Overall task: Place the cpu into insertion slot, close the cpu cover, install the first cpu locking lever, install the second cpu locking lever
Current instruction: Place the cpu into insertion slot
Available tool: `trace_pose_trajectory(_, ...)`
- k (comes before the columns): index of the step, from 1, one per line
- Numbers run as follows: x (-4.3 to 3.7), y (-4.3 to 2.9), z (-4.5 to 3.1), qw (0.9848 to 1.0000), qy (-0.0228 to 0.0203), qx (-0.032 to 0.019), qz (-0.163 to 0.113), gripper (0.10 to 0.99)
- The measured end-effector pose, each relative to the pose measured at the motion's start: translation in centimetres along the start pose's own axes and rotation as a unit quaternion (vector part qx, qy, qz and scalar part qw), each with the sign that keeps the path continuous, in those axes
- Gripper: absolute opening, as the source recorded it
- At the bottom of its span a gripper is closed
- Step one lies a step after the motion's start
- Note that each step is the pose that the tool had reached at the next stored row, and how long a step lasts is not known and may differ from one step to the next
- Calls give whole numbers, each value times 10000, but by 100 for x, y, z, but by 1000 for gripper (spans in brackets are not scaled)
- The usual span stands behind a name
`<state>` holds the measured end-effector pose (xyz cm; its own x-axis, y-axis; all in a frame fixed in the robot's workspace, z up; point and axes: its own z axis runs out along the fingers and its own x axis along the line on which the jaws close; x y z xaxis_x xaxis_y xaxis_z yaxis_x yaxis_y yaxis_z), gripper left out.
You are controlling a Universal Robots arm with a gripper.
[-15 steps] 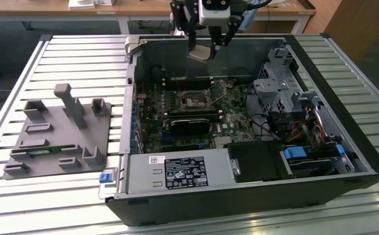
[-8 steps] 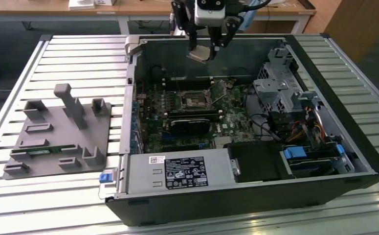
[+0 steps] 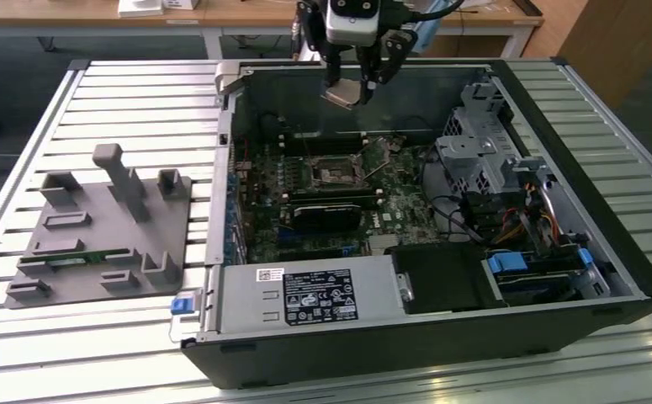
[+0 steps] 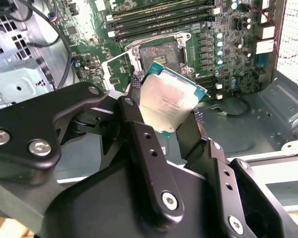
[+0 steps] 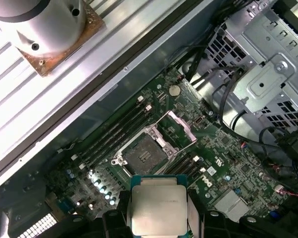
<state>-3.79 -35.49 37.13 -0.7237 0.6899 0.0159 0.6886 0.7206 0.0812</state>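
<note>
- The gripper (image 3: 348, 89) hangs over the open computer case (image 3: 416, 353), clamped on the cpu (image 4: 171, 101), whose metal top shows in both wrist views.
- Down below and well apart from it, the insertion slot (image 5: 145, 153) lies bare on the motherboard (image 5: 228, 173).
- The cpu cover (image 5: 180, 130) stands flipped up beside the socket.
- My read: placing is under way but not done. Closing the cover and installing both levers are yet to do.

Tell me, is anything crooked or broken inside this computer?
Nothing looks broken. The cpu hangs a bit tilted in the gripper, above the open case. The insertion slot is empty and the cpu cover stands flipped up, which fits a chip not yet placed.
</note>
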Motion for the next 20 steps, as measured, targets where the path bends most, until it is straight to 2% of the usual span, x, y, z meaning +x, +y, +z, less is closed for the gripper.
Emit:
trace_pose_trajectory(6, 6, -6, 7, 9995, -29, -3, 327, 533)
trace_pose_trajectory(11, 9, -10, 12, 9980, -54, -7, 634, 533)
trace_pose_trajectory(16, 9, -11, 18, 9952, -84, -10, 980, 533)
trace_pose_trajectory(20, 9, -11, 24, 9914, -112, -14, 1301, 533)
